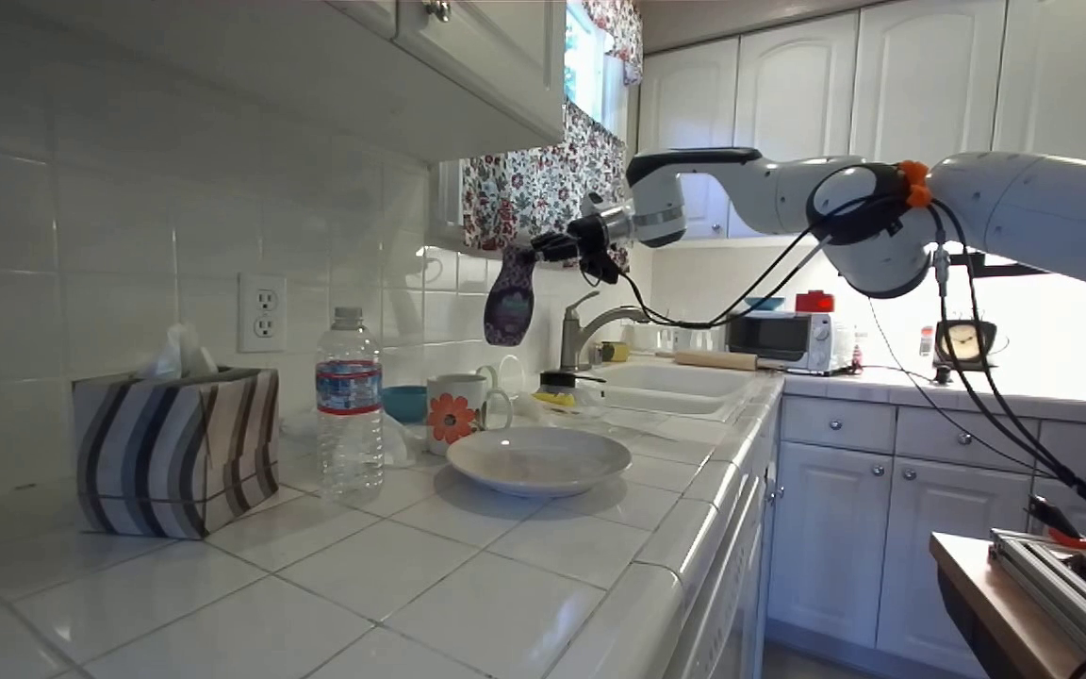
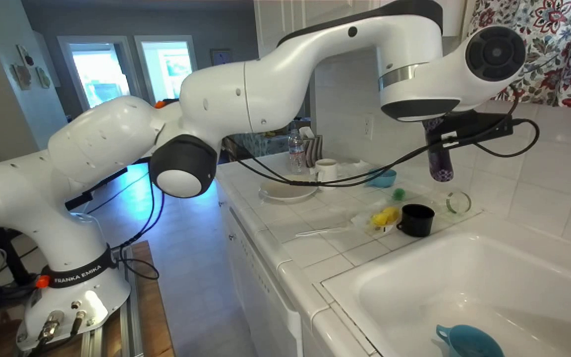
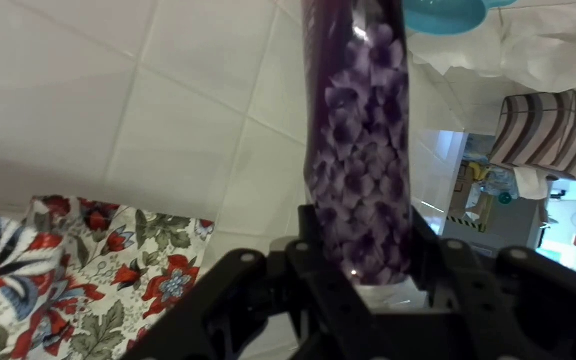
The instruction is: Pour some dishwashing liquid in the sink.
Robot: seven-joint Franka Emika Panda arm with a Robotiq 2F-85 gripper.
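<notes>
The fingers of the gripper pinched the dishwashing liquid, a purple bottle printed with flowers, one finger against each side. It hung in the air, slightly tilted, above the level of the counter, with the tiled wall behind it; in an exterior view it was left of the faucet. To the faucet's right lay the sink, and inside sat a blue cup. On the counter just beside the sink stood a black cup, near a yellow thing. In an exterior view, nearer than the sink, was a white bowl, with a flowered mug just behind its left side. Farther left, a water bottle stood upright, and left of that a striped tissue box. A flowered curtain hung beyond the gripper, and the arm extended in from the right.
</notes>
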